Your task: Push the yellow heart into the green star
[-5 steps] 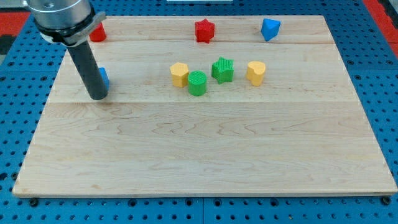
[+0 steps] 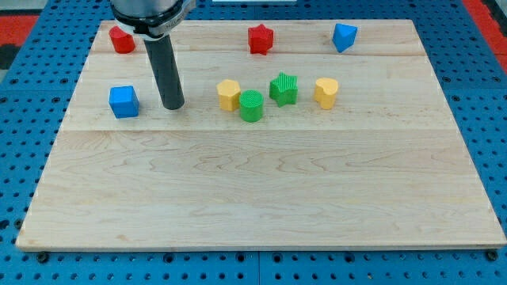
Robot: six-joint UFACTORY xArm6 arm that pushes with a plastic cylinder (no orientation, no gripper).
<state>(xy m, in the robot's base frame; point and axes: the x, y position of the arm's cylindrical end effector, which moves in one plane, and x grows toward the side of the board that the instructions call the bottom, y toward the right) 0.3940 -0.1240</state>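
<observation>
Pale wood makes the whole board (image 2: 261, 198), and its near half, toward the view's bottom, carries nothing. Going farther up, there is a loose row of small plastic blocks: a blue cube (image 2: 123, 101) at the view's left, then my tip (image 2: 173, 105) just to the right of it but apart from it, then a yellow hexagon-like block (image 2: 229, 94) touching or nearly touching a green ribbed cylinder (image 2: 251, 105), then the green star (image 2: 283, 89), and at the right end the yellow heart (image 2: 325, 92). The heart stands near the star on its right side, with a small strip of bare wood between them, so I judge the push is not yet begun. Because the heart must go toward the view's left into the star, the tip should come to the heart's right side; now it is well apart from it, on the wrong side of the whole row, so it would have to go around the blocks and not through them. The dark rod stands almost upright, leaning a little, with the arm's grey housing (image 2: 150, 12) at the view's top. The rod has no jaws; it holds nothing and touches no block. Farthest away, along the top edge, sit a red block (image 2: 121, 39) of unclear shape, a red star (image 2: 260, 39) and a blue angular block (image 2: 344, 36).
</observation>
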